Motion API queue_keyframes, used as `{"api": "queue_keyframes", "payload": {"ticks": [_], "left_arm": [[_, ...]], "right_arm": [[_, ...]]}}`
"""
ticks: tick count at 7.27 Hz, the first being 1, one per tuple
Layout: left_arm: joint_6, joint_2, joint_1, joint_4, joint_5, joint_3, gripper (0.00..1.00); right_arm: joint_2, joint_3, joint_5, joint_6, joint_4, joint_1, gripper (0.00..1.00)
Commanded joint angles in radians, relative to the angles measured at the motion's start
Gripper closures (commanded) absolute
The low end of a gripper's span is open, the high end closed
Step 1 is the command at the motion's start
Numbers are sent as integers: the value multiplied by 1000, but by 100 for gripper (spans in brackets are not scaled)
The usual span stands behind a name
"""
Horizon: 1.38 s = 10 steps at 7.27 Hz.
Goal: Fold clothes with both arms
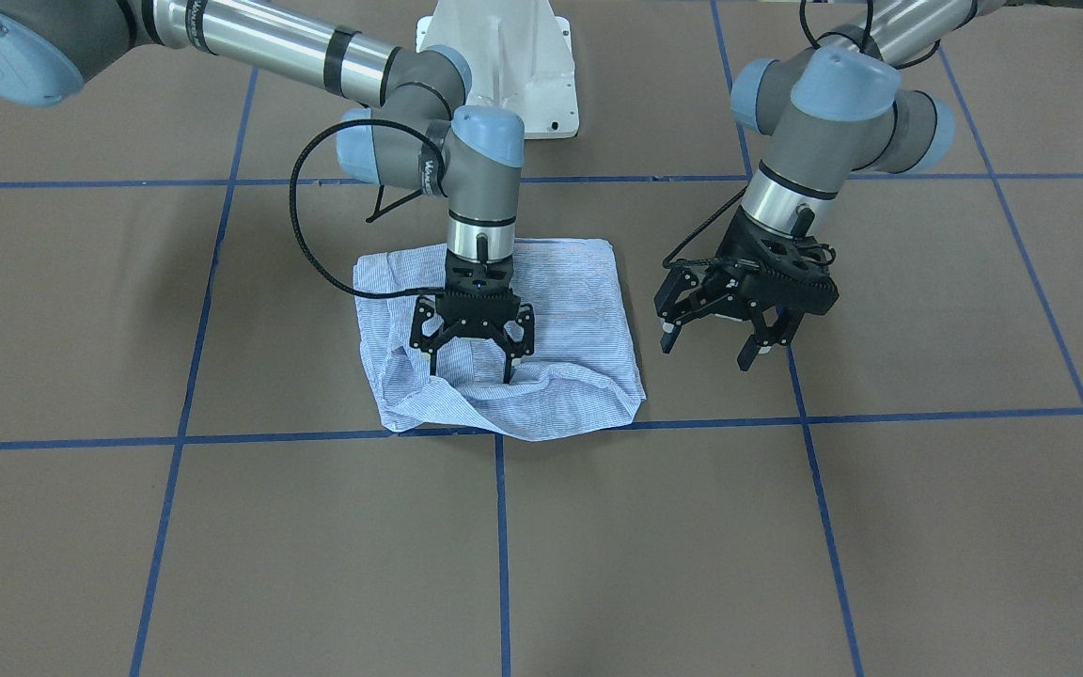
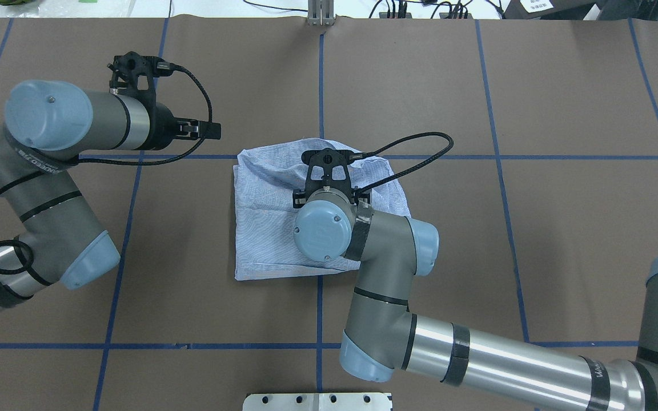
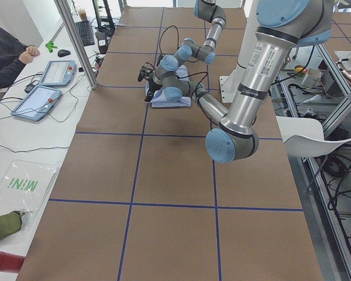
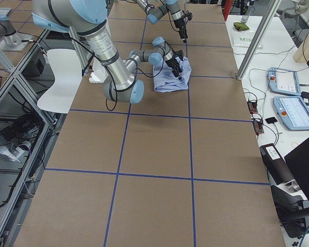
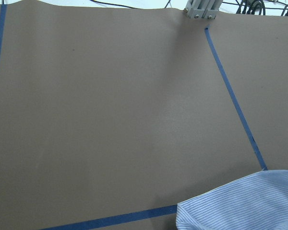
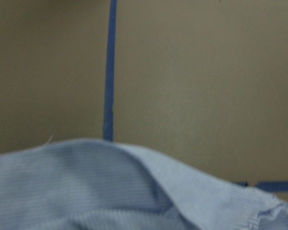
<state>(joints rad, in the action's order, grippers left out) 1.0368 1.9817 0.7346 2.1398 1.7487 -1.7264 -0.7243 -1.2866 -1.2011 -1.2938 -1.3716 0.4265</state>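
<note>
The light blue striped shirt (image 1: 570, 310) lies folded into a rough square on the brown table, its edge nearest the front camera rumpled and raised. It also shows from above as the shirt (image 2: 266, 217) and in both wrist views (image 5: 245, 203) (image 6: 110, 187). My right gripper (image 1: 472, 371) points down at a slant over the shirt, open, its fingertips (image 1: 509, 371) at the rumpled fold. From above, the right wrist (image 2: 320, 228) hides part of it. My left gripper (image 1: 709, 353) hangs open above bare table beside the shirt, holding nothing; overhead it is the left gripper (image 2: 212, 131).
Blue tape lines (image 1: 502, 527) divide the brown table into squares. The white pedestal base (image 1: 504, 66) stands at the robot's side. An aluminium post (image 2: 319, 14) rises at the far edge. Beyond it, a side bench holds tablets (image 3: 58, 73), with a person (image 3: 6, 55) seated there.
</note>
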Motion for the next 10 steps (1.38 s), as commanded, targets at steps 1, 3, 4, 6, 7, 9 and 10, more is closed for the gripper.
{"api": "queue_keyframes", "payload": {"ticks": [1, 3, 4, 6, 7, 9, 10], "left_arm": [[2, -1, -1, 2, 0, -1, 0], [6, 0, -1, 2, 0, -1, 0], [6, -3, -1, 0, 2, -15, 0], [-4, -94, 0, -14, 44, -132, 0], [-26, -195, 14, -50, 81, -247, 0], [-224, -305, 90, -256, 100, -449, 0], [-373, -323, 174, -353, 144, -484, 0]], "right_arm": [[40, 104, 38, 77, 8, 98, 0], [45, 89, 5, 85, 11, 144, 0], [40, 34, -115, 100, 8, 176, 0], [-66, -157, -396, 189, -6, 276, 0], [-189, -327, -510, 318, -65, 337, 0], [-390, -646, -647, 553, -287, 461, 0], [-503, -743, -731, 714, -334, 550, 0]]}}
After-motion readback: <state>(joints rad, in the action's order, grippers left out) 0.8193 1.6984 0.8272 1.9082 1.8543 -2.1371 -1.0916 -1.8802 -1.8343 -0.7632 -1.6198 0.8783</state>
